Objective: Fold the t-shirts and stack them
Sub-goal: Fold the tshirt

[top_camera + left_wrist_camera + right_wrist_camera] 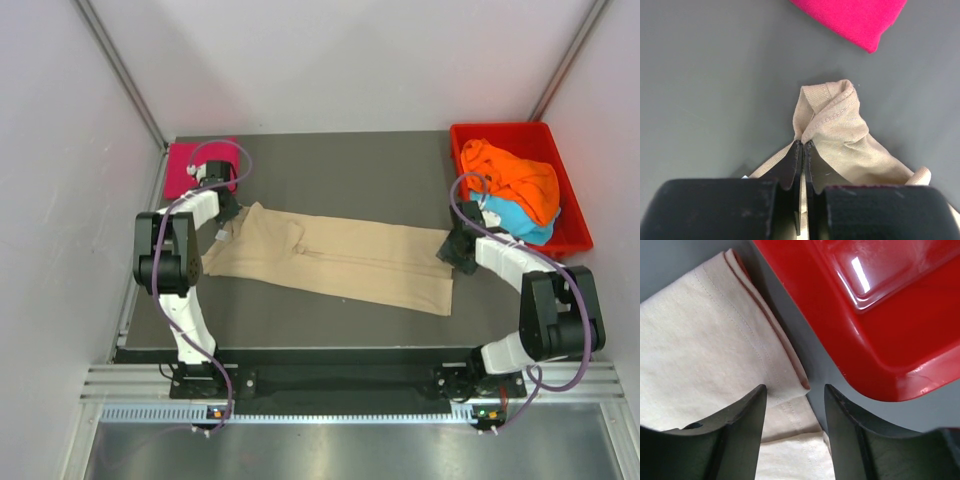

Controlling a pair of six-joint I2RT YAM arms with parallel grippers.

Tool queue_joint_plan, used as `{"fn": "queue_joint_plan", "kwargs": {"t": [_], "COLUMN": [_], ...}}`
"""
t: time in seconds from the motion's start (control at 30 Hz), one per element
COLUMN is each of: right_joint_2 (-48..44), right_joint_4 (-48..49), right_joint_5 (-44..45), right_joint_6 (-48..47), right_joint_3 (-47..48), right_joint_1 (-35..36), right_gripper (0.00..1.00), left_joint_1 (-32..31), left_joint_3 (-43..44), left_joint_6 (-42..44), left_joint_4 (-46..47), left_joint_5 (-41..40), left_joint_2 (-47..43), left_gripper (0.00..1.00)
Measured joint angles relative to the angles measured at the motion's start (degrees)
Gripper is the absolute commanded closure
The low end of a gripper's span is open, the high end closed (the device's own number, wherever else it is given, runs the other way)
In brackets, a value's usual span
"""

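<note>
A beige t-shirt [340,262] lies folded lengthwise across the middle of the dark table. My left gripper [226,212] is shut on its left end; the left wrist view shows the jaws [803,145] pinching a bunched beige fold [837,125]. My right gripper [458,250] is open over the shirt's right hem corner [785,385], one finger over cloth, one over bare table. A folded magenta-pink t-shirt [192,168] lies at the back left, also in the left wrist view [855,20]. Orange [515,180] and light blue [515,222] t-shirts sit crumpled in the tray.
The red plastic tray [568,215] stands at the back right, its rounded corner [875,335] close beside my right gripper. White enclosure walls surround the table [340,165].
</note>
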Motion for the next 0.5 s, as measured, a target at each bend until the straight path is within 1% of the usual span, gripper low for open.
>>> {"fn": "queue_joint_plan", "kwargs": {"t": [0.17, 0.2, 0.23, 0.3, 0.33, 0.4, 0.43, 0.47, 0.5], "right_joint_2": [0.90, 1.33, 1.73, 1.99, 2.01, 2.03, 2.03, 2.03, 2.03], "right_joint_4": [1.31, 1.77, 2.01, 2.47, 2.60, 3.02, 3.34, 3.56, 3.69], "right_joint_5": [-0.02, -0.09, -0.15, -0.11, -0.11, -0.39, -0.59, -0.79, -0.83], "right_joint_6": [0.79, 0.90, 0.96, 1.31, 1.64, 2.21, 2.75, 3.08, 3.39], "right_joint_3": [-0.22, -0.24, -0.24, -0.26, -0.28, -0.50, -0.63, -0.66, -0.74], "right_joint_1": [-0.07, -0.07, -0.07, -0.09, -0.09, -0.09, -0.09, -0.09, -0.09], "right_gripper": [0.53, 0.55, 0.62, 0.70, 0.79, 0.89, 0.97, 1.00, 1.00], "left_joint_1": [0.00, 0.00, 0.02, 0.02, 0.02, 0.02, 0.04, 0.07, 0.07], "left_joint_3": [0.85, 0.90, 0.94, 1.18, 1.27, 1.27, 1.27, 1.27, 1.27], "left_joint_6": [0.04, 0.04, 0.04, 0.04, 0.04, 0.02, 0.04, 0.02, 0.04], "left_joint_4": [-0.90, -0.96, -1.03, -1.27, -1.33, -1.33, -1.33, -1.31, -1.33], "left_joint_5": [0.09, 0.09, 0.09, 0.07, 0.07, 0.28, 0.39, 0.48, 0.52], "left_joint_2": [0.52, 0.52, 0.55, 0.70, 0.74, 0.76, 0.76, 0.76, 0.76], "left_gripper": [1.00, 1.00, 1.00, 1.00, 1.00, 1.00, 1.00, 1.00, 1.00]}}
